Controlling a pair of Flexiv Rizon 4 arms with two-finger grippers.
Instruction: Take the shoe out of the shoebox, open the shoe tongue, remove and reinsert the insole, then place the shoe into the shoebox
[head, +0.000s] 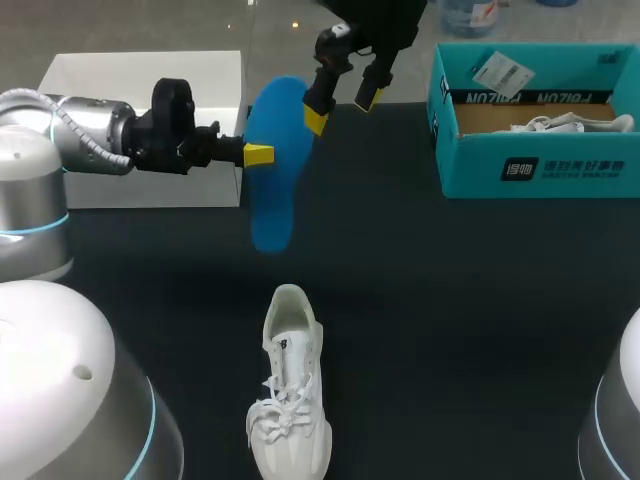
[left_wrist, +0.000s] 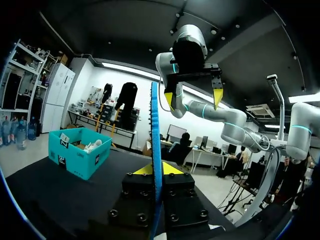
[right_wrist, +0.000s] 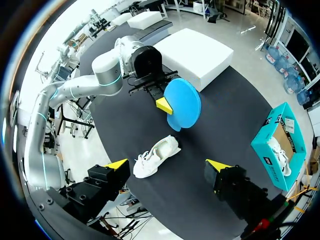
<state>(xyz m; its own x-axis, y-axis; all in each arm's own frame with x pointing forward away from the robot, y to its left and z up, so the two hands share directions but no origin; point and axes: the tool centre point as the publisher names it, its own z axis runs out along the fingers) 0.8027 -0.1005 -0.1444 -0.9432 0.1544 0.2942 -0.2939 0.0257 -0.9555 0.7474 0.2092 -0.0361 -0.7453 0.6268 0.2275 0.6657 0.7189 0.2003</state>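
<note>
Shoe (head: 288, 400) lay upright on the table (head: 450, 300); left gripper (head: 258, 154) clamped the blue insole (head: 272, 170) in the air. Right gripper (head: 341, 110) hung spread wide, just beside the insole.

Ahead of the open right jaws, bare table (head: 450, 330) is found around the shoe (head: 288, 400). Just beside them the way is barred by the upright insole (head: 275, 180), clamped in the left jaws.

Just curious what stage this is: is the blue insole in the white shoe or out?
Out. The left fingers clamp the insole in mid-air, apart from the shoe lying on the table.
</note>
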